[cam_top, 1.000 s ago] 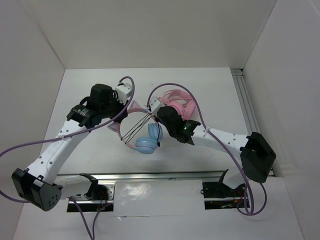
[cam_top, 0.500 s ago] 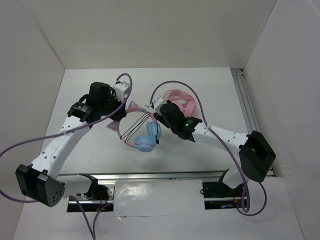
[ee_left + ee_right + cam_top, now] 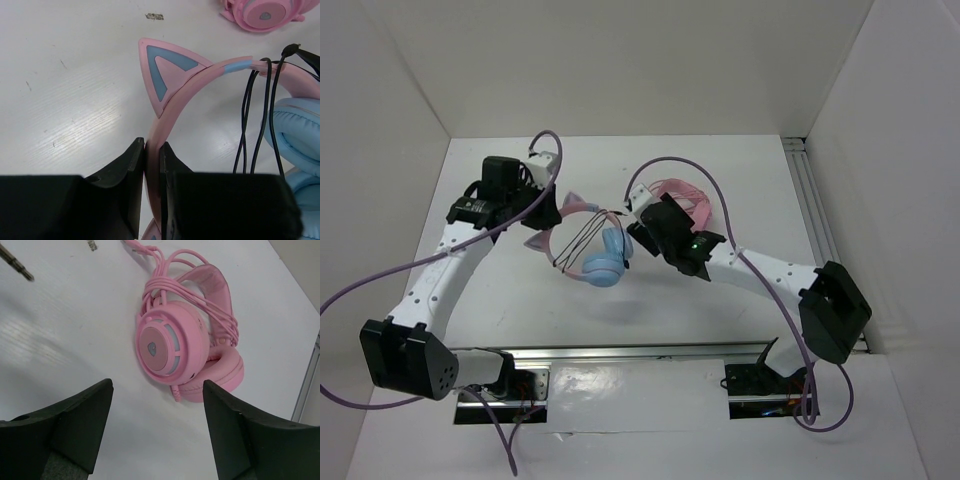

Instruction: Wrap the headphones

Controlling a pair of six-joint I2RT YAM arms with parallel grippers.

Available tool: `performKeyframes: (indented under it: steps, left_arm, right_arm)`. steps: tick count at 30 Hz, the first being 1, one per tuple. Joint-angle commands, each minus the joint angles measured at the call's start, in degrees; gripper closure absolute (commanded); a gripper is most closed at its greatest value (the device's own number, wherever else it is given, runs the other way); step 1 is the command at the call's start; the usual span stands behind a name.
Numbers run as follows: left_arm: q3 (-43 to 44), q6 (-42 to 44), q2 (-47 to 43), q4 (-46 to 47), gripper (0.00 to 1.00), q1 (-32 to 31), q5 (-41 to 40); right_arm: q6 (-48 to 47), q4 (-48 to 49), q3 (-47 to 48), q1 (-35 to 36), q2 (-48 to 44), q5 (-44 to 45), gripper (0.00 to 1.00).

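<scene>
The left gripper point(image 3: 152, 150) is clamped on the headphones point(image 3: 588, 248), its two black fingers point(image 3: 122, 170) pressed nearly together with only the thin pink headband point(image 3: 200, 80) between them. The grip sits on the band just below a pink cat ear point(image 3: 165, 75) with a blue centre. Further along the band the black cable point(image 3: 252, 125) hangs in several loose strands looped over it, and past those lie the light blue ear cups point(image 3: 295, 130). From above, the left gripper point(image 3: 545, 220) holds the band at its left side, the cable point(image 3: 582, 240) crosses the arc of the band, and the ear cups point(image 3: 605, 262) sit together at the lower right, near the middle of the table point(image 3: 740, 170) between the two arms. The right gripper point(image 3: 157, 390) is spread wide, its fingers point(image 3: 75, 425) well apart with nothing between them and touching nothing. From above, the right gripper point(image 3: 630, 222) sits just beside the ear cups. Beneath it on the table lie the pink headphones point(image 3: 180, 340), their own pink cord bundled over the band. In the top view the pink headphones point(image 3: 682, 195) are partly hidden behind the right arm, just beyond the right gripper. A metal plug tip point(image 3: 17, 264) shows at the upper left corner of the right wrist view.
</scene>
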Motion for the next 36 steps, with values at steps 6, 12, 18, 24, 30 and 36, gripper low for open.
performKeyframes:
  steps: [6,12,18,24,30,36]
  left_arm:
    - [2.27,-8.05,-0.74,10.62,1.00,4.50,2.29]
    - [1.66,-11.39,0.74,13.95,1.00,6.18,-1.56]
    - [-0.72,-13.68,7.42,21.59,1.00,6.70,-8.77]
    - [7.62,-11.23,22.69,22.92,1.00,7.23,-8.08]
    - [10.97,-11.22,31.33,24.93,1.00,7.76,-10.36]
    - [9.13,-13.33,35.20,28.55,0.98,8.99,-8.25]
  right_arm:
    - [3.27,-4.58,4.19,-2.63,1.98,2.85,0.18]
    - [8.71,-4.58,4.89,-5.18,1.28,10.57,0.15]
    - [16.17,-6.77,7.00,-6.33,-3.72,13.66,0.11]
    - [21.28,-12.40,8.76,-6.33,-10.93,6.66,0.03]
    - [21.81,-12.40,7.44,-2.81,-18.14,2.76,0.00]
    - [22.43,-9.94,5.68,-2.28,-21.48,-2.15,0.00]
